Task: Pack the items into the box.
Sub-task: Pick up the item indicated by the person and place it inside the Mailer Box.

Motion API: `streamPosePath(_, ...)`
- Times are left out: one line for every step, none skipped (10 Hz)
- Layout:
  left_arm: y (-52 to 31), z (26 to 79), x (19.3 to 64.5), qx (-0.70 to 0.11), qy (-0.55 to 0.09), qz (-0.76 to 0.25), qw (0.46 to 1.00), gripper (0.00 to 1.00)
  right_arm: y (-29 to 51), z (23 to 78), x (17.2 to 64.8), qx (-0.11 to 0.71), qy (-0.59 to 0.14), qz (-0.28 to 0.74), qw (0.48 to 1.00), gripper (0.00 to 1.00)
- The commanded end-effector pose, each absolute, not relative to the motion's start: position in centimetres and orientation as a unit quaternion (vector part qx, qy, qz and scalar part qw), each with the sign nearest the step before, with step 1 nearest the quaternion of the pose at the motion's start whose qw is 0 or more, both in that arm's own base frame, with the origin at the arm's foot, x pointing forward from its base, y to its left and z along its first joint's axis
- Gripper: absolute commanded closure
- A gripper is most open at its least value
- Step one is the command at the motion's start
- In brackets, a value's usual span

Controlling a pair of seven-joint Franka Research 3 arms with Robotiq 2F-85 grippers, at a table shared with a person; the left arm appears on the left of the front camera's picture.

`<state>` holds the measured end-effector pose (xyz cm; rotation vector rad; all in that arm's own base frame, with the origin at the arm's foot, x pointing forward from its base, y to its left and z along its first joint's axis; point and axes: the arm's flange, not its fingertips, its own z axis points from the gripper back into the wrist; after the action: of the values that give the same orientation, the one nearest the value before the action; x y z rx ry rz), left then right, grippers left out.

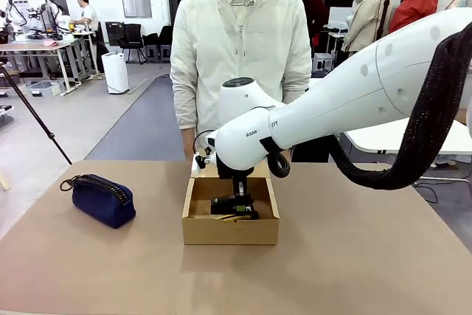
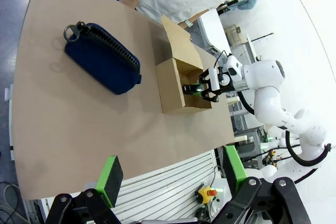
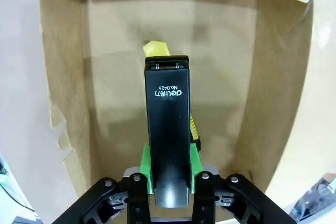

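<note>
- In the middle of the table [image 1: 354,256], we see the open box [image 1: 230,230], right in front of the person [image 1: 240,57].
- Our right gripper [image 3: 169,170] is down inside the box. Its green pads [image 3: 148,162] squeeze one end of the black stapler [image 3: 168,124], one pad on each long side.
- The stapler hangs over the yellow knife [image 3: 156,50], which lies flat on the box floor. We cannot tell if the two touch.
- We think the stapler is hard and a bit heavy for its size. Its smooth sides could slip, so a firm hold on the two long sides is best.
- The knife looks thin and stiff, and it is in the box.
- Our left gripper [image 2: 170,174] hovers high over the table. Its fingers are wide apart, with nothing between them.
- The blue pouch [image 2: 102,59] lies on the table near the box, on our left side, not touching it. It is not packed yet.
- We think the pouch is soft, squashy and light. It will bend and sag, so we should pinch it across the middle of its fat body. The little loop [image 2: 71,31] at its end looks too floppy for a good hold.
- The box is only a bit bigger than the pouch, so it may be a tight fit.
</note>
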<state>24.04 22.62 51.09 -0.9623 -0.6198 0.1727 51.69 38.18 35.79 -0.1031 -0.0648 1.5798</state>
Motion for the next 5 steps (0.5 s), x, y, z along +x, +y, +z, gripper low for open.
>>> streamPosePath(22.71, 51.04, 24.06, -0.460, -0.301, 0.074, 0.832, 0.00, 37.89, 36.57, 51.56, -0.044, -0.036, 0.708, 0.704, 0.18)
streamPosePath(22.71, 51.04, 24.06, -0.460, -0.301, 0.074, 0.832, 0.00, 37.82, 36.55, 51.57, -0.043, -0.036, 0.706, 0.706, 0.00)
streamPosePath(22.71, 51.04, 24.06, -0.460, -0.301, 0.074, 0.832, 0.00, 37.71, 36.54, 51.59, -0.042, -0.038, 0.704, 0.708, 0.00)
streamPosePath(22.71, 51.04, 24.06, -0.460, -0.301, 0.074, 0.832, 0.00, 37.53, 36.68, 51.70, -0.036, -0.044, 0.698, 0.714, 0.00)
streamPosePath(22.71, 51.04, 24.06, -0.460, -0.301, 0.074, 0.832, 0.00, 37.38, 37.05, 51.57, -0.023, -0.049, 0.700, 0.712, 0.00)
